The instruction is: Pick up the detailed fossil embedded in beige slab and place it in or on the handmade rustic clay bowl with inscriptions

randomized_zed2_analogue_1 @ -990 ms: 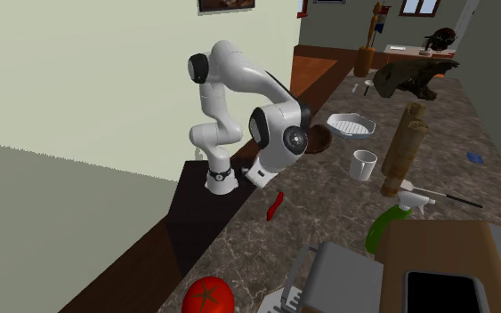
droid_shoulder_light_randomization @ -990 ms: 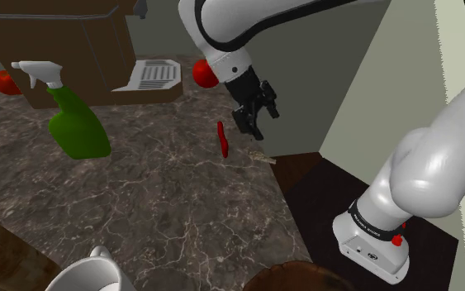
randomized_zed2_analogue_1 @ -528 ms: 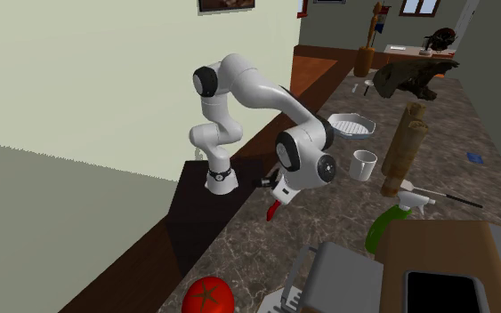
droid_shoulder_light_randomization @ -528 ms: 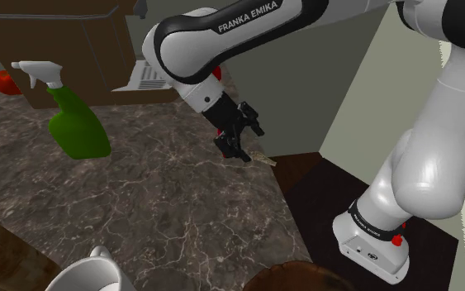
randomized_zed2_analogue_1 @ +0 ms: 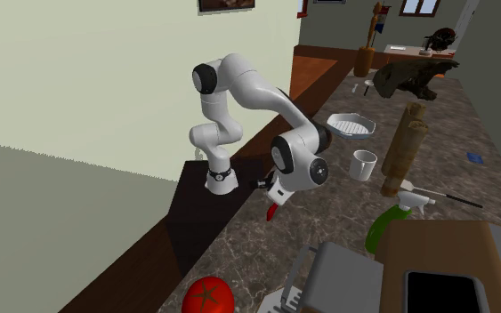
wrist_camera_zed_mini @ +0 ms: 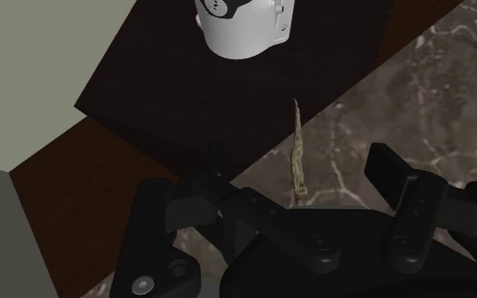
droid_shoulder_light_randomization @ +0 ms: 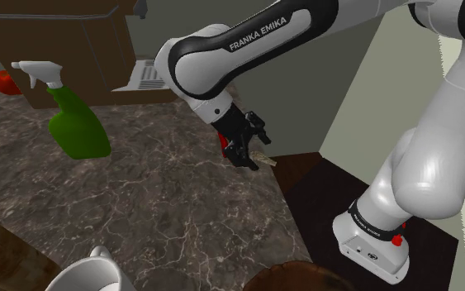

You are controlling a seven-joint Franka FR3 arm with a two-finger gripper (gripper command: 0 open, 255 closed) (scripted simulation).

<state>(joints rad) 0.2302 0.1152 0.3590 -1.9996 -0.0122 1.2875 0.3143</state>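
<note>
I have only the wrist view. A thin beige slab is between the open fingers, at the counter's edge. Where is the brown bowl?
Observer: The bowl shows at the shoulder view's bottom edge, to the right of a white mug.
Operator: Is something lying near the gripper?
Observer: Yes, a slender red chilli lies on the counter right beside the gripper.
Operator: What else is on that counter?
Observer: A green spray bottle stands farther off, toward the shoulder view's left.
</note>
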